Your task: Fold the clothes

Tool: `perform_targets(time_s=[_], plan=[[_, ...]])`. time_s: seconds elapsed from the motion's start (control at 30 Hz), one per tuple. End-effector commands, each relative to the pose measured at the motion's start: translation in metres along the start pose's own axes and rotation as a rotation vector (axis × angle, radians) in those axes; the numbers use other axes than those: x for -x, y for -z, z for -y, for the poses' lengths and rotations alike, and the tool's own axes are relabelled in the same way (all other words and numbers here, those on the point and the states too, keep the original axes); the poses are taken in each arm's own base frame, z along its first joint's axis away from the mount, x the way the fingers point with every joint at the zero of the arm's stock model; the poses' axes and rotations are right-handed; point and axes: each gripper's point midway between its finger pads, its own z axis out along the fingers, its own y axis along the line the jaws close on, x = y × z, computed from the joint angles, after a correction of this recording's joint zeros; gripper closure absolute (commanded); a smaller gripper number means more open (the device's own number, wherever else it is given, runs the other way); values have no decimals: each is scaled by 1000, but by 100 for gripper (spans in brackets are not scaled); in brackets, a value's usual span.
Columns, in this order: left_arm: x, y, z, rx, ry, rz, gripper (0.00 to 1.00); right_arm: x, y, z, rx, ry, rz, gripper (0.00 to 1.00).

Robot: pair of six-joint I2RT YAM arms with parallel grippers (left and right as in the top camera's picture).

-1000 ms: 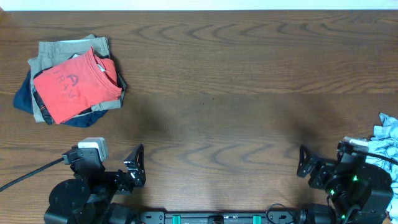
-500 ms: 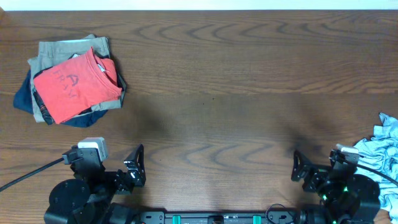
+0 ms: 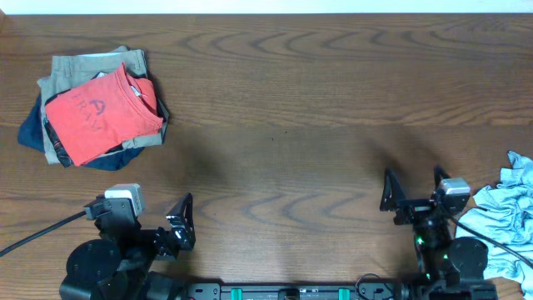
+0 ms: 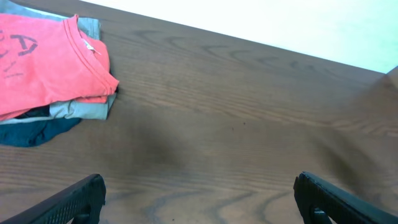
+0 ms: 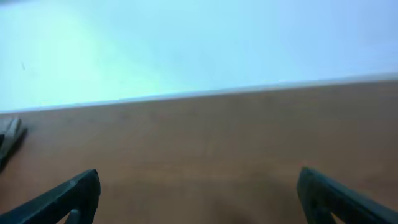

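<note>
- We see the left claw (image 4: 198, 200) spread wide with nothing between its fingers, high over the bench (image 3: 291, 100) at the 7 o'clock corner of the overhead view.
- The right claw (image 3: 412, 187) is spread wide too and holds nothing. It sits near the front edge at about 5 o'clock, its fingers pointing toward 12 o'clock.
- A crumpled light-blue cloth (image 3: 508, 221) lies at the bench's right edge, between 3 and 4 o'clock from the right claw and just beside that arm's base. We cannot tell whether the two touch.
- A black cable (image 3: 37, 233) runs off from the left arm toward 8 o'clock.
- Between either claw and the pile we see only bare wood grain; nothing stands in the way.
- The coral-red T-shirt (image 3: 100, 117) lies folded at about 10 o'clock on the bench, with darker red lettering on its upper face.
- It rests on top of a pile, over a khaki garment (image 3: 79, 71) that shows toward 12 o'clock and a dark blue garment (image 3: 32, 132) that shows toward 8 o'clock.
- From the left claw the T-shirt is at about 11 o'clock and apart from it; in the left wrist view it fills the upper left corner.
- From the right claw it is between 9 and 10 o'clock, well apart, across most of the bench.
</note>
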Motion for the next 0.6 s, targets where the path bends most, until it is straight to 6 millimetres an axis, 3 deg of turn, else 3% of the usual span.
perform_targets(time_s=[0.0, 0.23, 0.33, 0.57], plan=[[-1, -1, -3, 13, -3, 0, 2, -10, -7, -1, 21, 74, 39, 1], [-1, -1, -3, 13, -3, 0, 2, -15, -10, 0, 18, 249, 67, 1], [-1, -1, -3, 13, -4, 0, 2, -40, -10, 5, 13, 251, -38, 1], [-1, -1, -3, 13, -3, 0, 2, -37, -10, 5, 8, 236, -28, 1]])
